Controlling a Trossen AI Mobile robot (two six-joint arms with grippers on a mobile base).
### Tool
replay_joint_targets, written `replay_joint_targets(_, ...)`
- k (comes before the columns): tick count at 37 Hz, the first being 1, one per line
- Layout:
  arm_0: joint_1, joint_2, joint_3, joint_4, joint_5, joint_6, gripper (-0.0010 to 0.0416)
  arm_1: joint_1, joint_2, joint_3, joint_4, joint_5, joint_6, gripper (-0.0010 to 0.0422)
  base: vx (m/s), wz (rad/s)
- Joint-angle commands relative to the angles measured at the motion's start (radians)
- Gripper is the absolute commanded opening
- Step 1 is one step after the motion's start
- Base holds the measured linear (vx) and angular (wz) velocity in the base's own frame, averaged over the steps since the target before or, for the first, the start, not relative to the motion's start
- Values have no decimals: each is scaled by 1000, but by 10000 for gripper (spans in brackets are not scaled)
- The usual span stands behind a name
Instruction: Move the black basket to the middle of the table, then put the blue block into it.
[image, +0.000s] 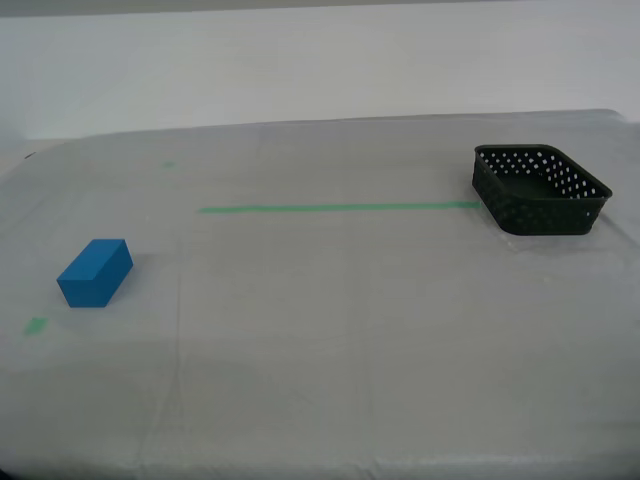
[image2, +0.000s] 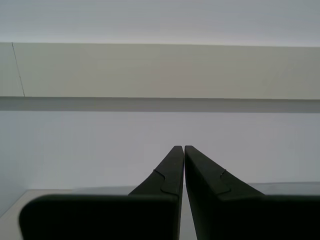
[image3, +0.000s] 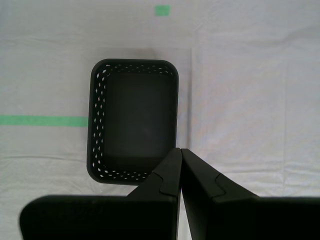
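On table (image: 330, 330): perforated blk basket (image: 540, 188)

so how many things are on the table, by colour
black: 1, the black basket
blue: 1, the blue block
green: 4 tape marks, the long green tape line and three small green tape bits
total: 6 on the table
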Motion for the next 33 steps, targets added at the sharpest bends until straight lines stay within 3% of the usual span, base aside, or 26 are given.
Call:
replay_joint_targets(1, 0, 14, 17, -6, 2, -10, 0, 0, 0, 1, 6, 2, 2, 0, 0, 0)
replay_joint_targets(4, 0, 21, 28, -5, 1, -10, 0, 0, 0, 0, 5, 2, 2, 0, 0, 0)
replay_joint_targets(8, 0, 20, 30, 30, 2, -50, 0, 0, 0, 1, 6, 2, 2, 0, 0, 0)
replay_joint_targets(23, 0, 16, 30, 33, 6, -42, 9, 0, 0, 1, 6, 2, 2, 0, 0, 0)
replay_joint_targets(33, 0, 16, 28, 33, 50, -43, 126, 0, 0, 1, 6, 2, 2, 0, 0, 0)
